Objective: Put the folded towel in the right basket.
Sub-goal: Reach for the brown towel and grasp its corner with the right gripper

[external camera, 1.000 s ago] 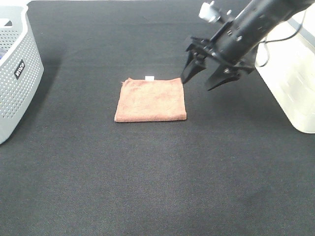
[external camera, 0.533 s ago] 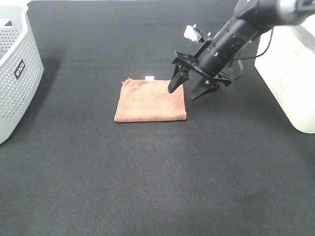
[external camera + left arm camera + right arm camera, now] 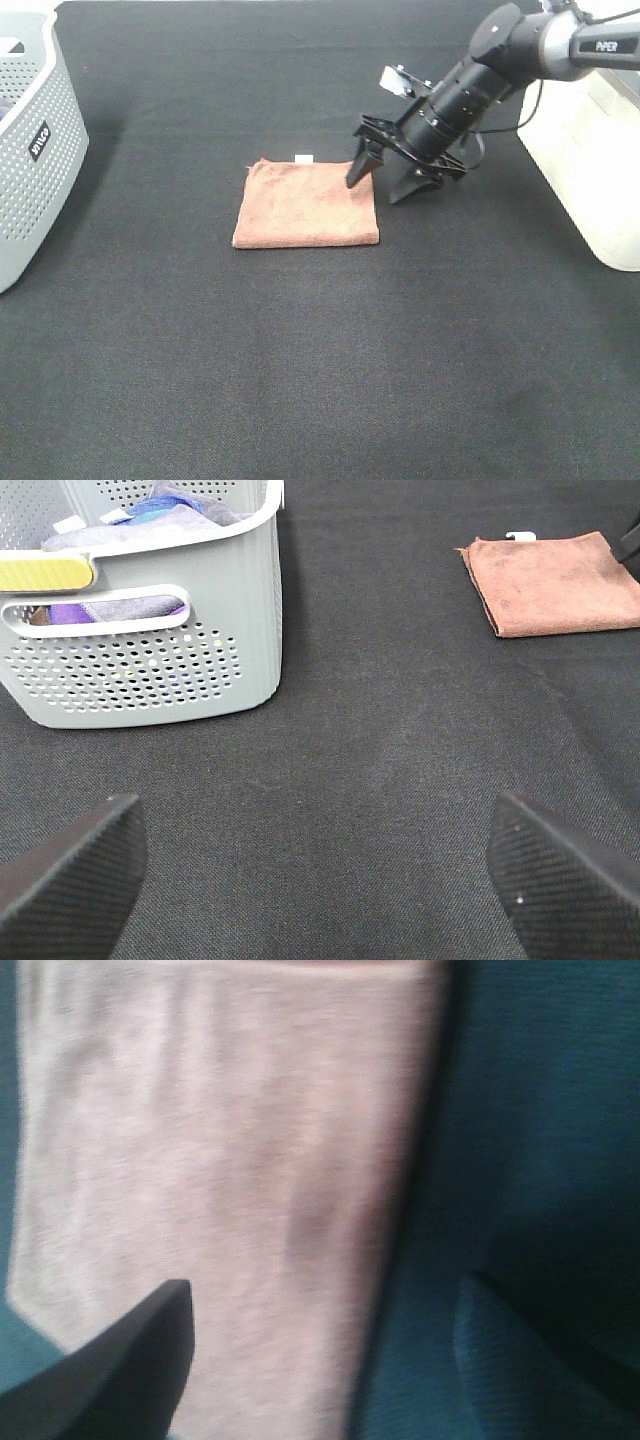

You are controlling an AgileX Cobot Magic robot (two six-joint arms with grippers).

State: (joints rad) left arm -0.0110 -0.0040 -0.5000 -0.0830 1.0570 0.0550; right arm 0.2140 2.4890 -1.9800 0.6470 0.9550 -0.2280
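Observation:
The folded brown towel lies flat on the black table, with a small white tag at its far edge. It also shows in the left wrist view and fills the left and middle of the right wrist view. My right gripper is open and low, straddling the towel's right edge, one finger over the towel and one over bare table. The right basket is white and stands at the right edge. My left gripper is open and empty, well away from the towel, near the grey basket.
A grey perforated basket stands at the left edge; in the left wrist view it holds several folded cloths. The black table surface spreads around the towel.
My right gripper has come down and to the left, from above the towel's far right corner to its right edge, and stayed open. The towel has not moved.

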